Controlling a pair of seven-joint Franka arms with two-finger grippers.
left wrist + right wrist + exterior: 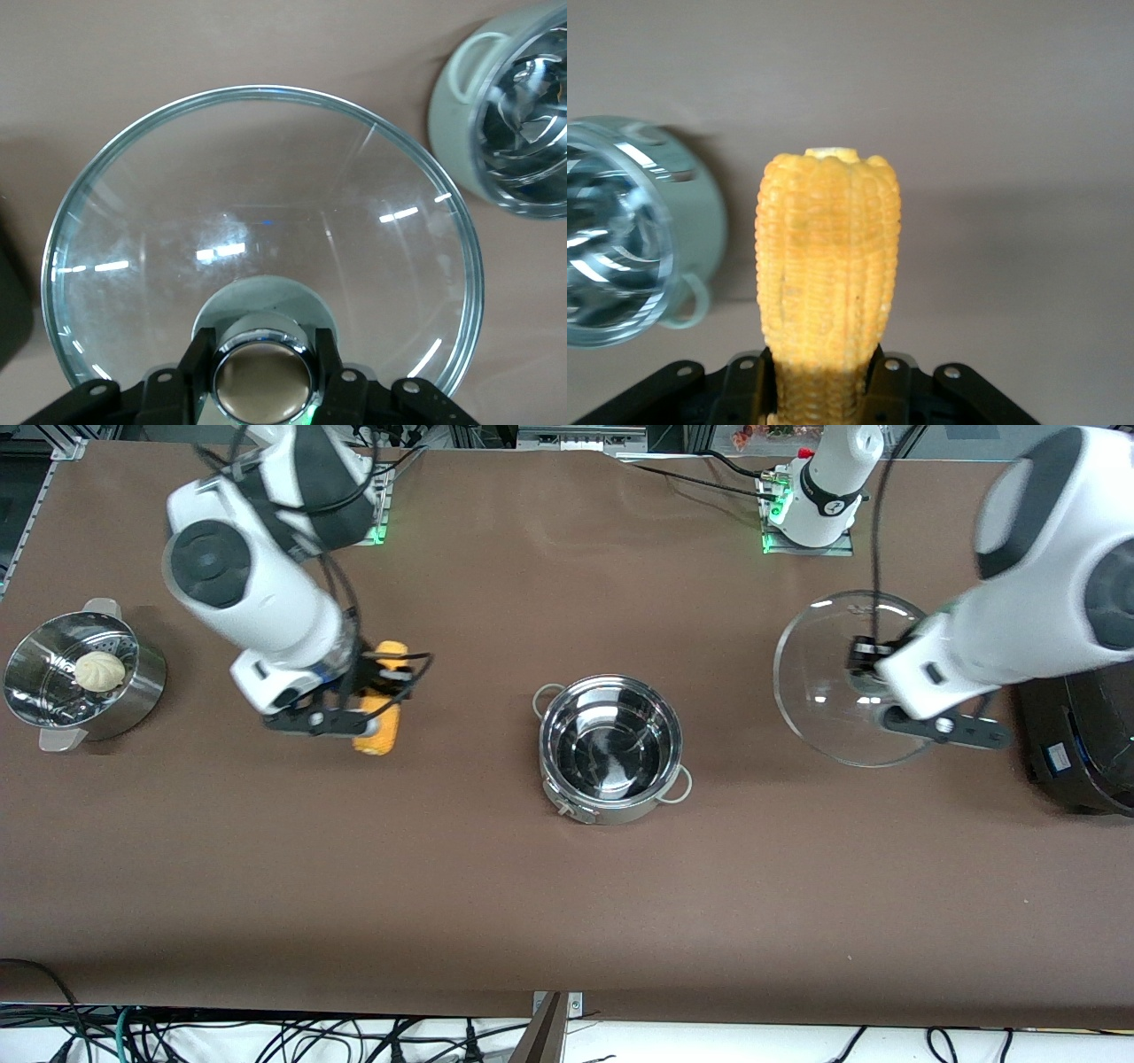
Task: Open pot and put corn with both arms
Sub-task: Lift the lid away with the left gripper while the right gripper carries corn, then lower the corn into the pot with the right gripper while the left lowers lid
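Observation:
The shiny steel pot (611, 748) stands open and empty at the middle of the table; it also shows in the left wrist view (523, 106) and the right wrist view (620, 248). My left gripper (873, 677) is shut on the knob (264, 379) of the clear glass lid (833, 682) and holds it in the air, tilted, toward the left arm's end of the table. My right gripper (372, 691) is shut on the yellow corn cob (381, 717) and holds it above the bare table toward the right arm's end; the cob (828, 266) sticks out between the fingers.
A perforated steel steamer pot (84, 682) with a white bun (99, 670) stands at the right arm's end. A black box (1076, 744) sits at the left arm's end, next to the held lid.

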